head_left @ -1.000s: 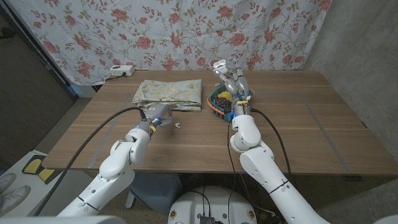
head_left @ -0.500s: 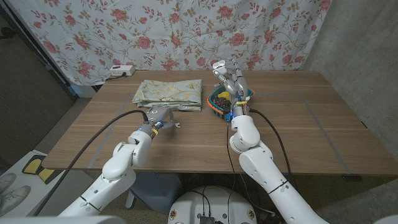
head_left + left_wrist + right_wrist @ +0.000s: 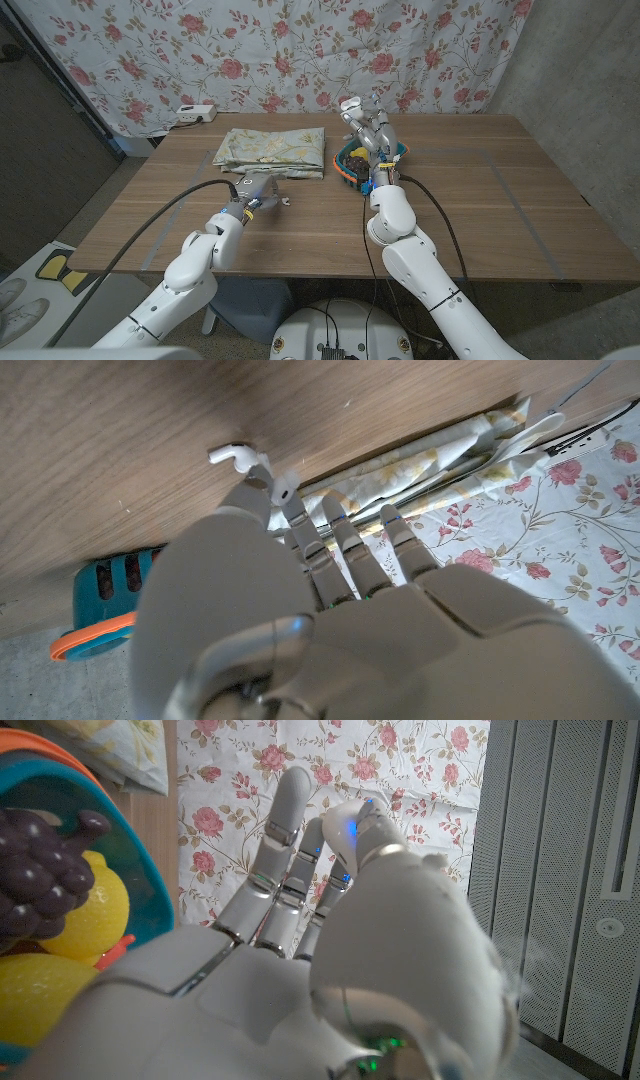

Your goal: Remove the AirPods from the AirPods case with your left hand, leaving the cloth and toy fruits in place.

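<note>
A white AirPod (image 3: 286, 200) (image 3: 230, 455) is just over the wood in front of the cloth. My left hand (image 3: 258, 190) (image 3: 300, 620) reaches low over the table and pinches its stem at the fingertips (image 3: 262, 470), with the other fingers stretched out. My right hand (image 3: 373, 128) (image 3: 300, 950) is raised over the fruit basket and holds the small white AirPods case (image 3: 350, 104) at its fingertips. The folded floral cloth (image 3: 275, 150) (image 3: 430, 455) lies at the back, left of the basket. The teal basket (image 3: 345, 172) (image 3: 100, 610) holds toy grapes (image 3: 40, 860) and yellow fruit (image 3: 90, 910).
A white power strip (image 3: 192, 113) sits at the table's back left corner. A flowered curtain hangs behind the table. Bare wood stretches across the right half (image 3: 490, 190) and along the front edge.
My left hand has come down a little toward the table and its grip has hardly changed. The right hand with the case has hardly moved.
</note>
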Controlling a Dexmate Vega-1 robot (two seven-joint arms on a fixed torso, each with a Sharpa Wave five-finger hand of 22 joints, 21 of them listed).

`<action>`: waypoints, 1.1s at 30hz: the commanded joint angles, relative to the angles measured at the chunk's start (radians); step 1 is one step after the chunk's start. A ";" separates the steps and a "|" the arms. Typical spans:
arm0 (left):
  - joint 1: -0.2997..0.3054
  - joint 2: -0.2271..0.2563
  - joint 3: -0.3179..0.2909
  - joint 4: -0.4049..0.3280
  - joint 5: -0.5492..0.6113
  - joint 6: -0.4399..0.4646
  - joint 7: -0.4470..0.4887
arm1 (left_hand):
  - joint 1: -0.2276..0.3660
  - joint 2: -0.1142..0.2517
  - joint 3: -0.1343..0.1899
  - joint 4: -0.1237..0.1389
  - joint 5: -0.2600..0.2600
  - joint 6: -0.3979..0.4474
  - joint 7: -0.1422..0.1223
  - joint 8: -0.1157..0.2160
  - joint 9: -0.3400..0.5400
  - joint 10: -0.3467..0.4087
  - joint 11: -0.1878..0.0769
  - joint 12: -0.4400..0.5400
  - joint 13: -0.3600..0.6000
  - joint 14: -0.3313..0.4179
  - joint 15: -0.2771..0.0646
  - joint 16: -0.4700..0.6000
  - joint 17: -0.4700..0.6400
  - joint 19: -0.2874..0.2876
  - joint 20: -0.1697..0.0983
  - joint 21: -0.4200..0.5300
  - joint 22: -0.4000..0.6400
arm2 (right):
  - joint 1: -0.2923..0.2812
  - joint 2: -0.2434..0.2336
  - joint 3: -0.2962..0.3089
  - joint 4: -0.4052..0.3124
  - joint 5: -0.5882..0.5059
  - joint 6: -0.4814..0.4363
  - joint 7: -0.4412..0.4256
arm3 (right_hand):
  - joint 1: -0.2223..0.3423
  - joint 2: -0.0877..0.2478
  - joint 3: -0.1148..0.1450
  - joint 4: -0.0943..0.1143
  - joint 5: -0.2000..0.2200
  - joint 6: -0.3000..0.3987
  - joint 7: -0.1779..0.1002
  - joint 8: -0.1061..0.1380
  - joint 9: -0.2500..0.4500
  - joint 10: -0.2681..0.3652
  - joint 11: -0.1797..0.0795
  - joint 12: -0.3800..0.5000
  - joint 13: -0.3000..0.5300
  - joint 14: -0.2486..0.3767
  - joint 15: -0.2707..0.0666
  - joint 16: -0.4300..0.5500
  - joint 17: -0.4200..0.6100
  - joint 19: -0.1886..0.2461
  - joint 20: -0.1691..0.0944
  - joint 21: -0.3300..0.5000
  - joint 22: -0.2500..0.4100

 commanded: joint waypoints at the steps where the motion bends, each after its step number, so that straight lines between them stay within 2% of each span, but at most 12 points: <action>1: 0.011 0.002 -0.004 -0.002 -0.020 0.003 0.039 | -0.032 -0.014 0.003 0.012 -0.003 0.007 -0.001 0.007 0.004 -0.029 0.005 -0.034 -0.026 -0.031 -0.007 -0.022 -0.016 0.001 -0.010 0.000 0.005 | 0.006 0.008 -0.006 0.006 0.000 0.000 0.001 | 0.001 0.007 -0.001 -0.001 0.004 0.001 -0.004 0.003 0.004 0.055 -0.047 0.008 0.003 0.102 -0.186 -0.002 0.001 -0.226 -0.120 0.006 0.000; 15: 0.042 0.034 -0.028 -0.027 -0.041 -0.005 0.016 | -0.074 -0.032 0.011 0.006 -0.005 0.009 -0.001 0.016 0.001 -0.093 0.011 -0.123 -0.080 -0.059 -0.010 -0.045 -0.063 0.000 -0.009 -0.002 0.005 | 0.017 0.017 -0.015 0.009 0.001 -0.013 0.006 | 0.001 0.007 -0.001 -0.001 0.004 0.002 -0.002 0.003 0.004 0.056 -0.047 0.007 0.003 0.102 -0.186 -0.002 0.001 -0.229 -0.119 0.009 0.000; 17: 0.035 0.024 -0.021 -0.022 -0.026 0.012 0.022 | -0.090 -0.042 0.009 0.004 -0.008 0.010 -0.002 0.018 0.001 -0.109 0.011 -0.149 -0.096 -0.074 -0.006 -0.051 -0.078 0.001 -0.008 -0.001 0.005 | 0.016 0.018 -0.014 0.008 0.000 -0.018 0.003 | 0.001 0.007 -0.001 -0.001 0.004 0.001 -0.002 0.003 0.004 0.056 -0.047 0.007 0.003 0.102 -0.186 -0.002 0.001 -0.229 -0.120 0.010 0.000; 19: 0.033 0.059 -0.046 -0.028 -0.085 -0.043 -0.015 | -0.094 -0.045 0.009 0.004 -0.009 0.012 -0.004 0.020 0.001 -0.112 0.012 -0.156 -0.100 -0.076 -0.006 -0.052 -0.082 0.001 -0.009 -0.001 0.005 | 0.016 0.019 -0.013 0.008 0.000 -0.019 0.003 | 0.001 0.007 -0.001 -0.001 0.004 0.001 -0.002 0.003 0.004 0.055 -0.047 0.007 0.003 0.103 -0.186 -0.002 0.001 -0.229 -0.119 0.010 0.000; 20: 0.040 0.052 -0.039 -0.038 -0.040 -0.012 0.005 | -0.104 -0.051 0.005 0.006 -0.012 0.015 -0.007 0.021 0.000 -0.110 0.012 -0.161 -0.105 -0.076 -0.002 -0.052 -0.087 -0.001 -0.008 -0.002 0.005 | 0.016 0.020 -0.013 0.009 0.002 -0.016 0.004 | 0.001 0.006 -0.001 -0.001 0.004 0.002 -0.002 0.003 0.004 0.055 -0.047 0.007 0.003 0.103 -0.186 -0.002 0.001 -0.229 -0.119 0.010 0.000; 21: 0.060 0.027 -0.067 -0.048 -0.078 -0.015 0.044 | -0.121 -0.058 -0.001 0.010 -0.017 0.017 -0.009 0.022 0.000 -0.106 0.012 -0.169 -0.112 -0.078 0.001 -0.051 -0.093 -0.006 -0.006 -0.004 0.005 | 0.017 0.021 -0.015 0.008 -0.001 -0.017 0.003 | 0.001 0.006 -0.001 -0.001 0.004 0.002 -0.002 0.002 0.004 0.055 -0.047 0.007 0.003 0.103 -0.186 -0.002 0.001 -0.230 -0.119 0.011 0.000; 22: 0.064 0.026 -0.079 -0.053 -0.107 -0.025 0.034 | -0.126 -0.059 -0.003 0.012 -0.018 0.015 -0.011 0.021 -0.001 -0.105 0.012 -0.172 -0.114 -0.079 0.001 -0.050 -0.094 -0.008 -0.005 -0.005 0.005 | 0.016 0.022 -0.016 0.007 -0.004 -0.017 0.002 | 0.001 0.006 -0.001 -0.001 0.004 0.002 -0.002 0.002 0.004 0.055 -0.047 0.007 0.003 0.103 -0.186 -0.002 0.001 -0.230 -0.120 0.011 0.000; 24: 0.065 0.038 -0.072 -0.054 -0.074 -0.025 0.048 | -0.136 -0.061 -0.005 0.015 -0.020 0.013 -0.009 0.021 -0.001 -0.102 0.012 -0.176 -0.119 -0.079 0.000 -0.049 -0.098 -0.008 -0.006 -0.005 0.005 | 0.015 0.022 -0.017 0.005 -0.008 -0.020 -0.002 | 0.001 0.006 -0.001 -0.001 0.004 0.001 -0.002 0.002 0.004 0.054 -0.047 0.007 0.003 0.103 -0.186 -0.002 0.001 -0.230 -0.120 0.012 0.000; 26: 0.077 0.000 -0.098 -0.055 -0.138 -0.041 0.086 | -0.169 -0.069 -0.016 0.027 -0.028 0.013 -0.010 0.021 -0.003 -0.094 0.012 -0.188 -0.130 -0.080 0.002 -0.046 -0.105 -0.009 -0.009 -0.005 0.005 | 0.010 0.023 -0.017 0.002 -0.006 -0.018 -0.004 | 0.001 0.006 -0.001 -0.001 0.004 0.002 -0.002 0.002 0.004 0.055 -0.047 0.007 0.003 0.103 -0.186 -0.002 0.001 -0.230 -0.120 0.012 0.000; 27: 0.078 -0.013 -0.091 -0.052 -0.116 -0.029 0.119 | -0.189 -0.074 -0.022 0.033 -0.033 0.013 -0.007 0.021 -0.003 -0.090 0.013 -0.195 -0.136 -0.079 0.002 -0.044 -0.110 -0.012 -0.007 -0.006 0.005 | 0.009 0.022 -0.018 0.001 -0.009 -0.016 -0.005 | 0.001 0.006 -0.001 -0.001 0.004 0.002 -0.001 0.002 0.004 0.055 -0.047 0.007 0.004 0.103 -0.186 -0.002 0.001 -0.231 -0.119 0.012 0.000; 29: 0.074 0.003 -0.093 -0.056 -0.119 -0.047 0.109 | -0.205 -0.077 -0.026 0.038 -0.035 0.013 -0.003 0.021 -0.004 -0.096 0.014 -0.207 -0.143 -0.080 0.001 -0.043 -0.114 -0.011 -0.006 -0.006 0.005 | 0.005 0.021 -0.020 -0.001 -0.016 -0.011 -0.009 | 0.001 0.006 -0.001 -0.001 0.004 0.002 -0.001 0.002 0.004 0.055 -0.047 0.007 0.004 0.103 -0.186 -0.002 0.001 -0.231 -0.119 0.013 0.000; 33: 0.075 -0.015 -0.094 -0.052 -0.124 -0.070 0.166 | -0.220 -0.078 -0.029 0.042 -0.036 0.009 0.000 0.020 -0.005 -0.104 0.019 -0.219 -0.150 -0.088 0.007 -0.045 -0.120 -0.011 -0.005 -0.006 0.005 | 0.000 0.016 -0.028 -0.009 -0.029 -0.014 -0.012 | 0.001 0.006 -0.001 -0.001 0.005 0.002 0.000 0.002 0.004 0.055 -0.047 0.007 0.004 0.103 -0.186 -0.002 0.001 -0.231 -0.119 0.014 0.000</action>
